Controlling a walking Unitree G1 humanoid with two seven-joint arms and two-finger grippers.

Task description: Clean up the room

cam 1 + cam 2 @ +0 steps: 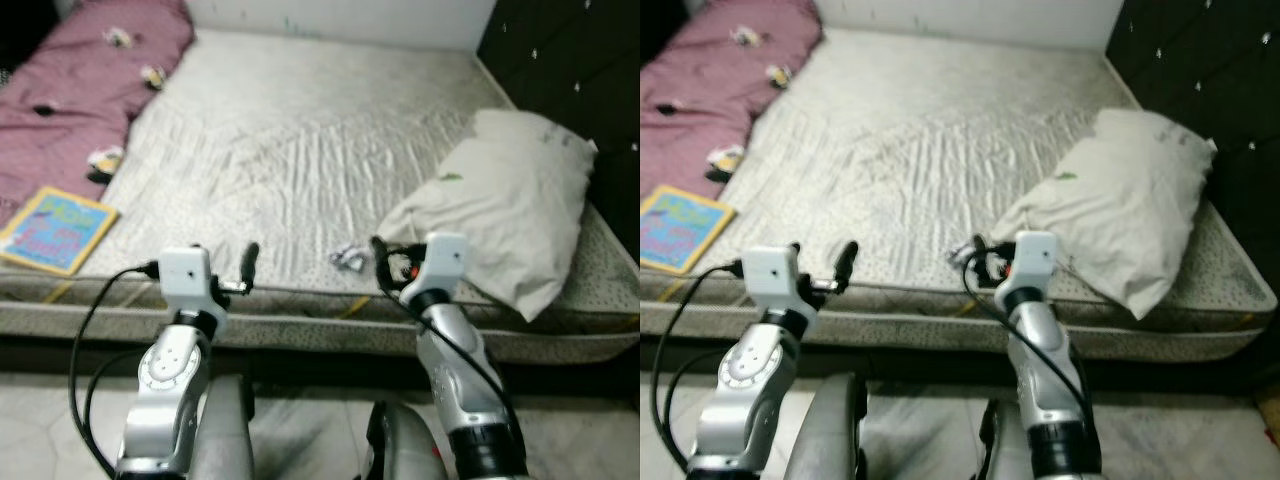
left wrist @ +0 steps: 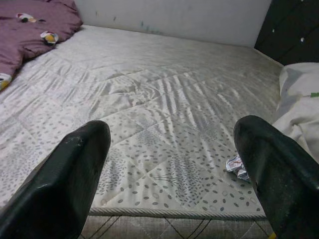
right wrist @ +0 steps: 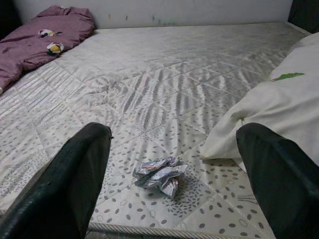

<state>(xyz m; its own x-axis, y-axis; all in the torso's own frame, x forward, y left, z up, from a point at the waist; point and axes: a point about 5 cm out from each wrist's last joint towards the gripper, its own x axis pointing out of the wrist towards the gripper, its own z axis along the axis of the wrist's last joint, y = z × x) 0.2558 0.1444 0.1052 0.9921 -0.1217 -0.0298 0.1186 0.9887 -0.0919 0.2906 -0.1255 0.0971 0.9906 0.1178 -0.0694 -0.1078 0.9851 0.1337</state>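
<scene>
Right gripper [image 3: 169,174] raised at the near edge of the mattress [image 1: 300,150], its two black fingers [image 3: 75,179] spread wide with nothing between them, aimed at one crumpled wrapper [image 3: 159,175]. The wrapper lies on the mattress close to the near edge, just ahead of the fingers and not touching them, near the low corner of the pillow [image 1: 510,210]. Left gripper [image 2: 172,179] also raised at the near edge, further along to the left, fingers [image 2: 65,184] likewise parted and holding nothing; bare quilt lies ahead of it. Count on the bed: one wrapper, one white pillow, one purple blanket [image 1: 70,90], one book [image 1: 55,230]. The pillow sits on the right side against a dark padded headboard [image 1: 570,60] and bears a small green mark. The blanket is bunched along the far left, with a few small light patches on it. The book, blue and yellow cover, lies flat at the left near corner. The mattress cover is pale grey, quilted in diamonds with a dotted print, creased across the middle. White wall [image 1: 330,15] behind the bed; pale tiled floor [image 1: 40,420] below its near side.
</scene>
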